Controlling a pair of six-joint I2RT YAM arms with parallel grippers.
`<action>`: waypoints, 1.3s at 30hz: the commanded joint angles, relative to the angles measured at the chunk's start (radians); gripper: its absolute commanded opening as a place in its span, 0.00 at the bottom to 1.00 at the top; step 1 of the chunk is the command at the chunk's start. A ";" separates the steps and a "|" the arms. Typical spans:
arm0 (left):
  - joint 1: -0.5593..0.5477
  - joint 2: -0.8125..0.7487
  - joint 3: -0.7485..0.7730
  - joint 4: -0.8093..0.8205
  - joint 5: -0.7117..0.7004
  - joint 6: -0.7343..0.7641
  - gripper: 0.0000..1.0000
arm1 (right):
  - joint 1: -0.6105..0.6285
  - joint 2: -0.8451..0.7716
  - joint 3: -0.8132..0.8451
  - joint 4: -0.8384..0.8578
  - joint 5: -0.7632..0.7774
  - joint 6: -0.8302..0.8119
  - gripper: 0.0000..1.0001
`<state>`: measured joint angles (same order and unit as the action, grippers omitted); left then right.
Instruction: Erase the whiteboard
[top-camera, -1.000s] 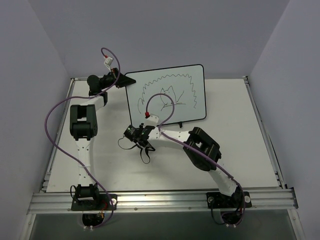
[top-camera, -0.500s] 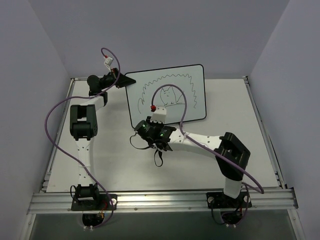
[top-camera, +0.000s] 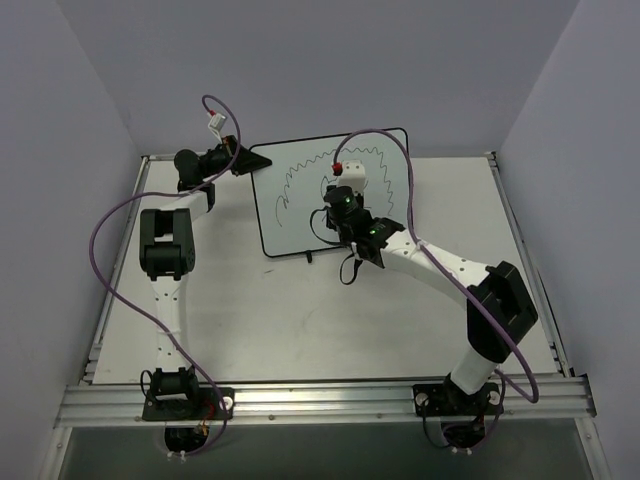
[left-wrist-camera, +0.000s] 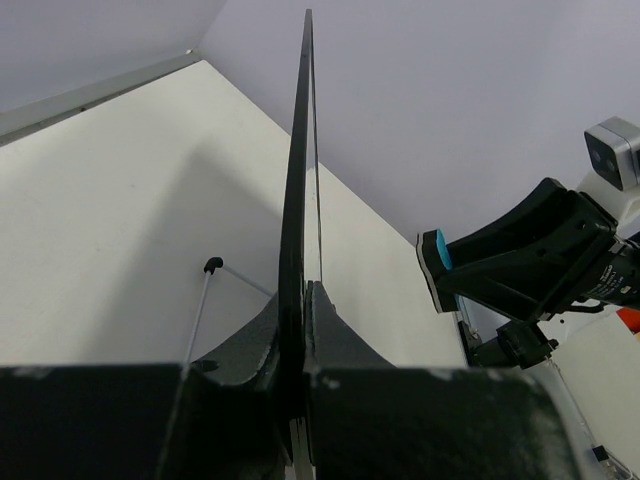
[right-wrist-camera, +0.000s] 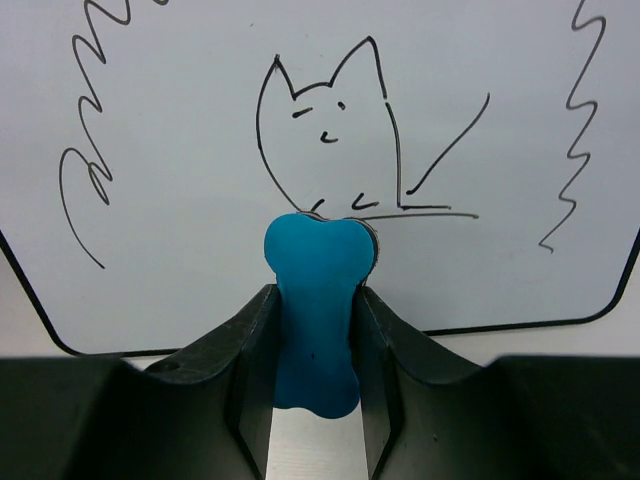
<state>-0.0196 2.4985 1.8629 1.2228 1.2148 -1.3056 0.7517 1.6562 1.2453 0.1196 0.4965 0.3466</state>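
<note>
The right arm (top-camera: 450, 270) had swung from the middle of the table (top-camera: 300, 320) up to the board (top-camera: 290, 215), and it was stretched out long. The board had not moved. It stood upright at the back of the table, its left edge pinched tight in the left claw (left-wrist-camera: 297, 300). A cat drawing (right-wrist-camera: 330, 140) and squiggles (right-wrist-camera: 572, 150) were on it. The right claw (right-wrist-camera: 315, 300) squeezed a blue eraser (right-wrist-camera: 315, 255), close in front of the cat's feet. The walls (top-camera: 320, 70) were pale grey-purple and the table was white.
</note>
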 joint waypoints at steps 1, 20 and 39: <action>-0.006 -0.040 -0.002 0.182 0.091 0.143 0.02 | -0.027 0.010 0.063 0.063 -0.071 -0.168 0.00; -0.017 -0.052 -0.014 0.066 0.141 0.241 0.02 | -0.172 0.269 0.313 0.137 -0.302 -0.253 0.00; -0.026 -0.159 -0.067 -0.319 0.091 0.542 0.02 | -0.190 0.290 0.359 0.129 -0.288 -0.208 0.00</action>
<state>-0.0307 2.3886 1.8103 0.8829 1.2144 -1.0267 0.5690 1.9392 1.5452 0.2253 0.1959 0.1345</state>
